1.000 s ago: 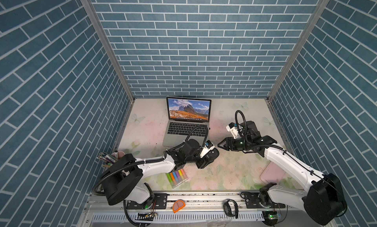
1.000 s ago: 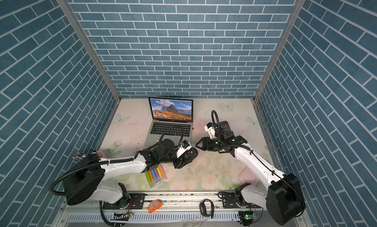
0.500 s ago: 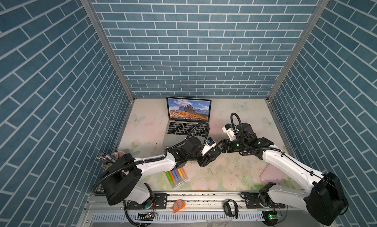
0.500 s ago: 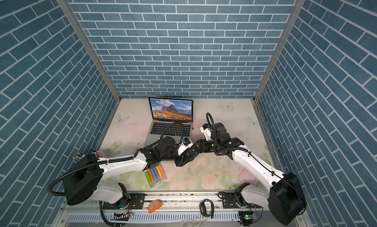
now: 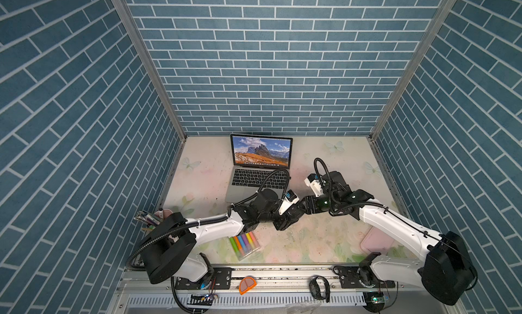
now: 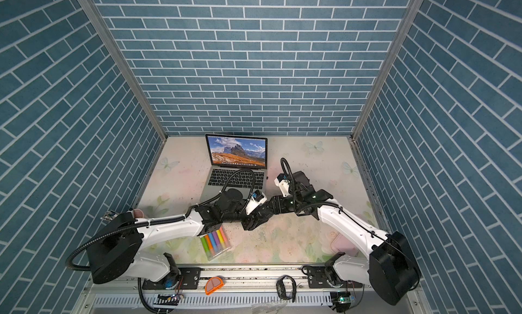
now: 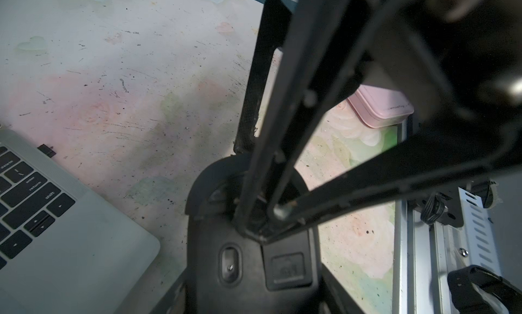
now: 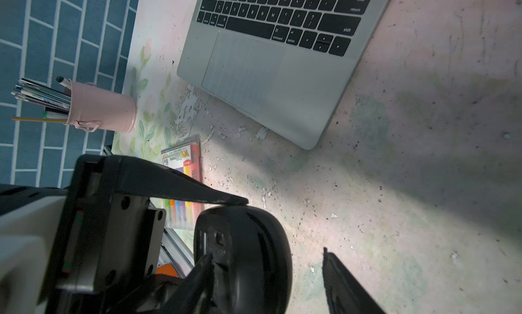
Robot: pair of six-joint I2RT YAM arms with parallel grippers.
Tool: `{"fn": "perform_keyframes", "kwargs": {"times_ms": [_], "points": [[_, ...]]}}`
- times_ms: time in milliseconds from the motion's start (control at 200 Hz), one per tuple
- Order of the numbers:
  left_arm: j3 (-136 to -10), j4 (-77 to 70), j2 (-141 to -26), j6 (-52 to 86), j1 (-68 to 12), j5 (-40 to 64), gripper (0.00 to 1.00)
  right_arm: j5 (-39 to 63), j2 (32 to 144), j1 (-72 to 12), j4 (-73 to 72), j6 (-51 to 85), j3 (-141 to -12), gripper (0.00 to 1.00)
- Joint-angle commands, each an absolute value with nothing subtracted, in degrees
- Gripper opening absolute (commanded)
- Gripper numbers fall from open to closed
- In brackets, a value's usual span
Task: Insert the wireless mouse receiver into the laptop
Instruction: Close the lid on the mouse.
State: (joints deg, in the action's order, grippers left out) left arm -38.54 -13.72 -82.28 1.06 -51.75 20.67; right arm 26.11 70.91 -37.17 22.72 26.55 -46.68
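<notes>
The laptop (image 5: pixel 255 182) stands open at the back of the table, its screen lit. My left gripper (image 5: pixel 285 222) is shut on the black mouse (image 7: pixel 254 270) and holds it above the table in front of the laptop, with its underside facing the left wrist camera. My right gripper (image 5: pixel 302 208) is open and meets the mouse. One of its fingers (image 7: pixel 282 168) pokes into the mouse's open compartment; the other (image 8: pixel 341 284) stays outside the shell. A curved black cover piece (image 7: pixel 202 185) rims that compartment. The wireless mouse receiver is hidden behind that finger.
A small dark block (image 7: pixel 46 151) sticks out of the laptop's right side. A pack of coloured markers (image 5: pixel 244 243) lies under my left arm. A pink pen cup (image 8: pixel 101 109) stands at the left wall. A pink case (image 5: pixel 377 242) lies front right.
My right gripper has moved slightly left and down, with its fingers at the mouse. The left gripper has stayed shut on the mouse, shifting only slightly.
</notes>
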Motion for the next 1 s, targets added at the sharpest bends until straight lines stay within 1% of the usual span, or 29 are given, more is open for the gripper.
{"fn": "perform_keyframes", "kwargs": {"times_ms": [0, 175, 605, 855, 990], "points": [[-39.8, -14.5, -81.1, 2.3, -51.2, 21.1, 0.0, 24.9, 72.0, -38.2, 25.0, 23.7, -49.2, 0.61], [-39.8, -15.0, -81.1, 2.5, -51.0, 21.1, 0.0, 23.1, 72.7, -38.8, 26.2, 22.9, -50.0, 0.57], [-39.8, -15.8, -81.0, 2.7, -50.6, 21.1, 0.0, 21.3, 72.0, -38.9, 26.5, 22.8, -50.1, 0.53], [-39.7, -16.5, -80.6, 3.0, -50.6, 21.3, 0.0, 22.1, 72.5, -38.8, 26.4, 23.4, -50.1, 0.53], [-39.3, -18.0, -80.2, 3.6, -50.6, 20.8, 0.0, 23.7, 72.8, -38.9, 24.5, 25.3, -49.3, 0.55]]}}
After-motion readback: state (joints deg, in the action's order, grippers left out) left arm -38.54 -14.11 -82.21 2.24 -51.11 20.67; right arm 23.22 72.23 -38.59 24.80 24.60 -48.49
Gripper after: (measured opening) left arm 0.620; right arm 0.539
